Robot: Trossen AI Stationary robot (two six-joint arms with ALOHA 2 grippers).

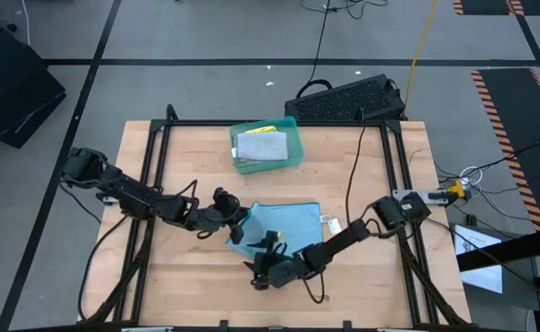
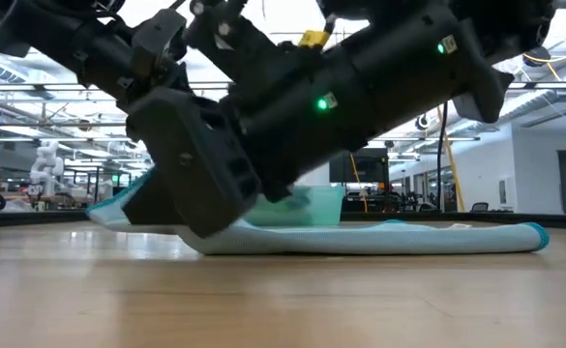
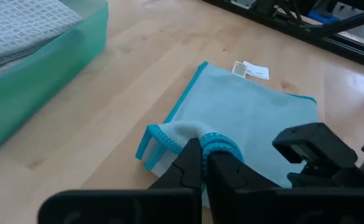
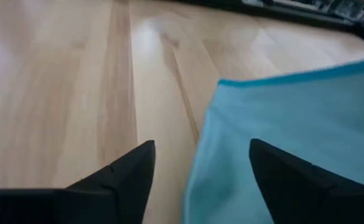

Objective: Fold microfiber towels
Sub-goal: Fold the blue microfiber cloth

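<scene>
A light blue microfiber towel (image 1: 288, 226) lies spread on the wooden table's middle, its white tag (image 3: 251, 70) on the table's right side. My left gripper (image 1: 236, 230) is at the towel's left side, shut on a bunch of its edge. My right gripper (image 1: 258, 275) stands open and low at the towel's near left part. In the right wrist view the towel's hemmed edge (image 4: 231, 84) runs in between the two fingers. The low view shows the towel (image 2: 399, 238) flat on the table, with its left end raised. My left gripper pinches a bunched bit of the towel's teal-hemmed edge (image 3: 214, 142) between its two shut fingers, coming slanting down from the table's left. That bit is lifted off the table; the rest of the towel lies flat. Whether my right gripper touches the towel, I cannot tell.
A teal plastic tray (image 1: 294, 138) stands at the table's far middle with folded towels in it, a grey one (image 1: 262, 146) on top. Bare wood lies left of and in front of the blue towel. A black wedge-shaped case sits beyond the far edge.
</scene>
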